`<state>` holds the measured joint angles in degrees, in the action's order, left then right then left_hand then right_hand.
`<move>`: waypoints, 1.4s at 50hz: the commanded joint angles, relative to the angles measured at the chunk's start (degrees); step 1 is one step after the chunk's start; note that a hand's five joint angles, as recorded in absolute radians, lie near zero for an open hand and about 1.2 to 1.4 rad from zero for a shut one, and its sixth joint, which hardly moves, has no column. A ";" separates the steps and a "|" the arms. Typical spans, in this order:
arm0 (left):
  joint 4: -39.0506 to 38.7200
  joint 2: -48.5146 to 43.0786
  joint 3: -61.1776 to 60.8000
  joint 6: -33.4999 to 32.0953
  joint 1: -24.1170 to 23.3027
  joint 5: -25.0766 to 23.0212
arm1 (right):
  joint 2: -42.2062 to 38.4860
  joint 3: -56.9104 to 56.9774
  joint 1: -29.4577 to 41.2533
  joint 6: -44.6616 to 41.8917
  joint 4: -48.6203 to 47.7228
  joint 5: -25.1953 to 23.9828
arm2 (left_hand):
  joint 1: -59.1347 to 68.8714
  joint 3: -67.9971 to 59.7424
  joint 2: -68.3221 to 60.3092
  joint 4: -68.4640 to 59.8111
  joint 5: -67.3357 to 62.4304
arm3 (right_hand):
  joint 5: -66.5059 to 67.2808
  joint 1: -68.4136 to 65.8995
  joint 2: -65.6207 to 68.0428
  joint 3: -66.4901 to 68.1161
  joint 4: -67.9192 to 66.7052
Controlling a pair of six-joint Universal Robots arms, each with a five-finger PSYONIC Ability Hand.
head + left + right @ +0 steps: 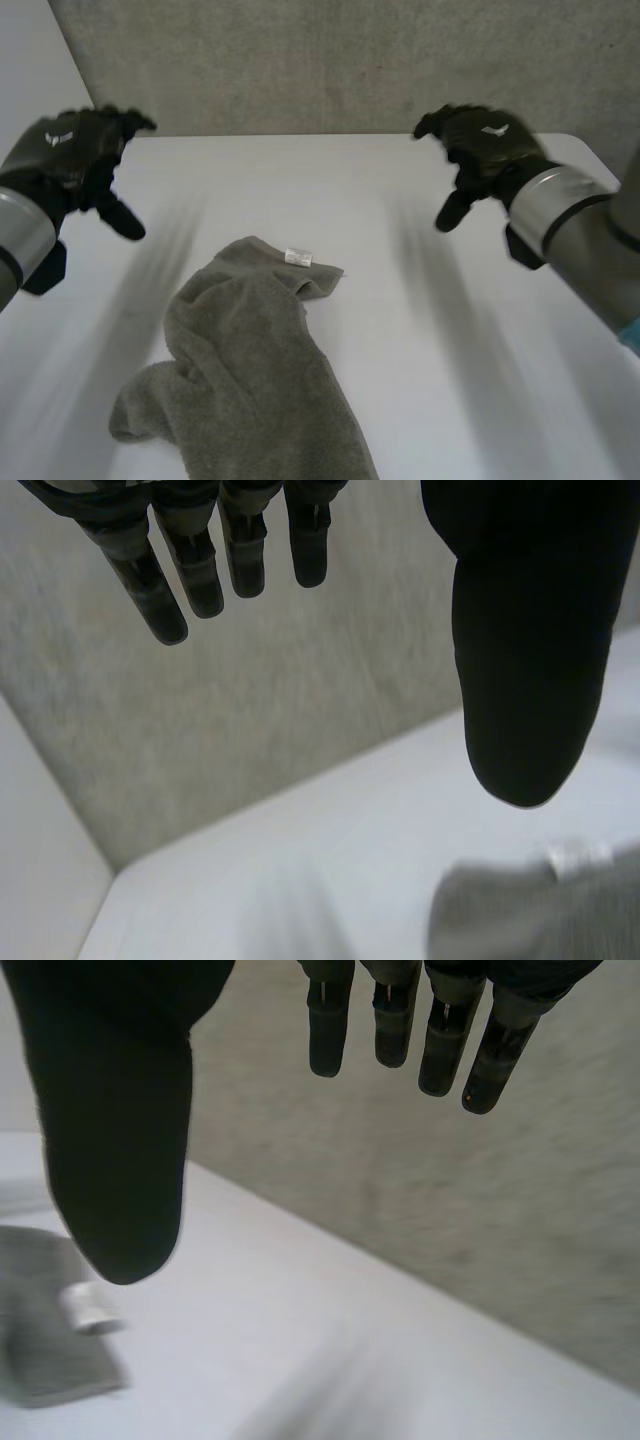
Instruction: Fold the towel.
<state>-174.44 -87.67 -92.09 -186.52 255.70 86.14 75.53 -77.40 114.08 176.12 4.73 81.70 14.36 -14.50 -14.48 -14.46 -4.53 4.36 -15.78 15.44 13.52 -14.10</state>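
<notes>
i see my left robot hand (70, 150) and right robot hand (487, 140) gloved in black, a small white emblem (494, 130) on each back, with silver-grey wrist cuffs (548, 203) edged by black bands.

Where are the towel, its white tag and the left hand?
towel (250, 380): head view, middle of the crumpled grey cloth.
white tag (298, 257): head view, centre of the tag at the towel's far edge.
left hand (72, 150): head view, back of the hand.
</notes>
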 commanded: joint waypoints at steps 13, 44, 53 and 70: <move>1.83 0.75 -24.28 -4.99 10.61 -0.36 | -27.98 17.55 14.06 12.41 0.36 -7.96 | 2.75 -2.61 -2.63 -2.65 -2.58 | -4.36 5.78 -5.44 -3.52 4.10; -3.00 -7.95 -2.34 0.88 -0.98 -5.20 | -17.29 19.60 11.27 -3.58 -14.11 8.92 | 65.64 -65.50 -65.52 -65.54 -65.47 | 65.64 -64.22 64.56 66.48 -65.90; -4.50 -13.65 12.62 1.43 -9.50 -3.17 | -4.36 6.50 5.98 -15.34 -10.65 7.95 | 65.64 -65.50 -65.52 -65.54 -65.47 | 65.64 -64.22 64.56 66.48 -65.90; 5.52 -26.58 9.13 -10.09 -20.06 -3.09 | -0.47 -10.06 5.54 -31.28 23.94 7.60 | 65.64 -65.50 -65.52 -65.54 -65.47 | 37.55 -36.13 36.48 38.39 -37.81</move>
<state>-171.14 -112.42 -79.07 -194.38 237.60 82.98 75.37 -86.05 119.87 144.90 25.84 89.22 67.26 -69.46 -69.56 -69.74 -59.06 58.87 -66.48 72.93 76.38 -77.27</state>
